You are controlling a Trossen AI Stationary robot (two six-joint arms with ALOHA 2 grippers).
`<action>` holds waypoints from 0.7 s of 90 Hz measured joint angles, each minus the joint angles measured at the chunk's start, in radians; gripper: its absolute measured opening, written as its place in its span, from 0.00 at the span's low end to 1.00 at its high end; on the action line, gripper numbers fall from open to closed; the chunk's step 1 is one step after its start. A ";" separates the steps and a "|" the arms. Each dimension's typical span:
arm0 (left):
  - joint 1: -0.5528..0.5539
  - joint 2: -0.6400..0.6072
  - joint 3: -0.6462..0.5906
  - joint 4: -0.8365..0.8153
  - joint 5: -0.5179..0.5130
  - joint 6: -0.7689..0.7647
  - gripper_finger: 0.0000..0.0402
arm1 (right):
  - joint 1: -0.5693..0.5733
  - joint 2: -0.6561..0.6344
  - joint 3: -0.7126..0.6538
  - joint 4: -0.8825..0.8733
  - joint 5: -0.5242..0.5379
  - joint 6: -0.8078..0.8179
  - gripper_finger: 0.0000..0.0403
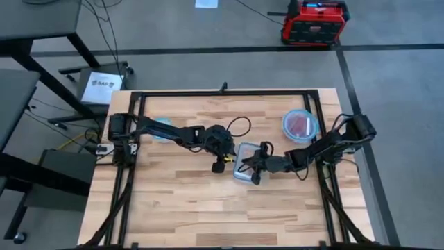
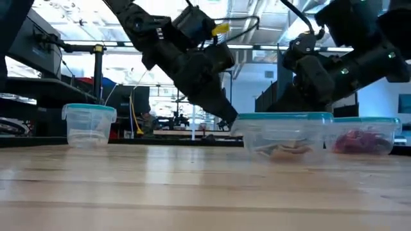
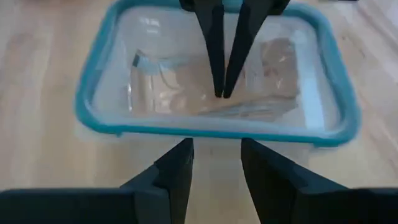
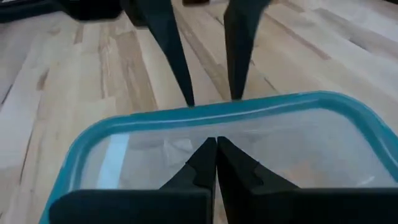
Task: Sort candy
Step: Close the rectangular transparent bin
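Candy (image 3: 249,93) lay inside the rectangular blue-rimmed container (image 1: 244,169) near the middle of the desk (image 1: 208,208): pale and brownish wrappers on its floor, seen through the clear wall in the low view as a small heap (image 2: 282,150). More candy, red, filled the round container (image 1: 300,124) at the far right of the desk. A third, round container (image 2: 88,125) stood well apart on the left side, under the left arm; what it held could not be told.

Both tools met at the rectangular container. The left tool (image 1: 223,162) hung just outside its left rim, fingers parted by a narrow gap and holding nothing, with the candy beyond the rim in front of it. The right tool (image 1: 255,165) reached in from the other side, over the container's closed clear lid and directly above the wrappers, its two fingers (image 4: 214,155) pressed together tip to tip. Nothing could be seen between them. The two tools pointed at each other across the container's left rim, close but apart.
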 joint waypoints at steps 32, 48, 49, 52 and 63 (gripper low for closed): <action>0.007 0.019 0.000 -0.100 0.002 0.045 0.31 | -0.024 0.008 0.020 -0.039 -0.033 0.004 0.00; 0.007 -0.015 -0.003 -0.186 -0.029 0.051 0.31 | -0.024 0.008 0.020 -0.046 -0.033 0.007 0.00; 0.007 -0.017 -0.005 -0.201 -0.029 0.051 0.31 | -0.025 0.008 0.020 -0.046 -0.033 0.007 0.00; 0.008 -0.021 -0.010 -0.210 -0.026 0.049 0.31 | -0.025 0.008 0.020 -0.047 -0.033 0.007 0.00; 0.008 -0.034 -0.002 -0.194 -0.025 0.059 0.31 | -0.025 0.009 0.020 -0.048 -0.033 0.007 0.00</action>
